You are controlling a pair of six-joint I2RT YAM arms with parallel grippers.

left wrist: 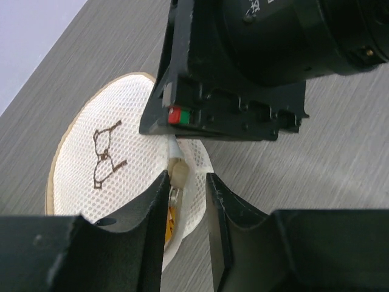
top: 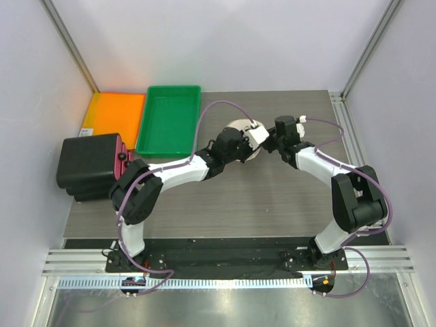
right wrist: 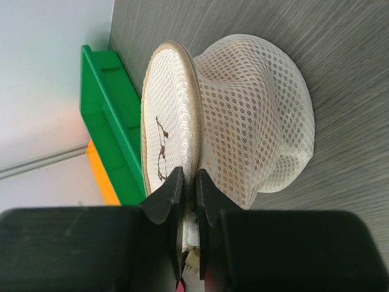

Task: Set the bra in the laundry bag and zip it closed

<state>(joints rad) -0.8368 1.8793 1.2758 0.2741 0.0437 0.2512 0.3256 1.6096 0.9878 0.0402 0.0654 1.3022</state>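
Your right gripper (right wrist: 188, 193) is pinched almost closed on the zippered rim of the laundry bag (right wrist: 258, 115), with only a thin strip of cream mesh between its fingers. The bag sits at the middle of the table (top: 272, 204), towards the far side, just right of the green tray (top: 169, 119). Its round lid panel with the small dark mark faces left, and the mesh body bulges to the right.

Your left gripper (left wrist: 185, 204) has its jaws narrowly apart – they stand either side of the zipper pull (left wrist: 178, 170), with a clear gap on one side, so they are not clamped on it. The black body of the right gripper hangs just beyond those fingers.

A sliver of orange-yellow fabric, the bra (left wrist: 172, 220), shows inside the bag's opening beside the pull – that stretch of zipper is not closed.

The orange tray (top: 114, 112) lies left of the green one, and a black case (top: 88, 163) sits nearer on the left
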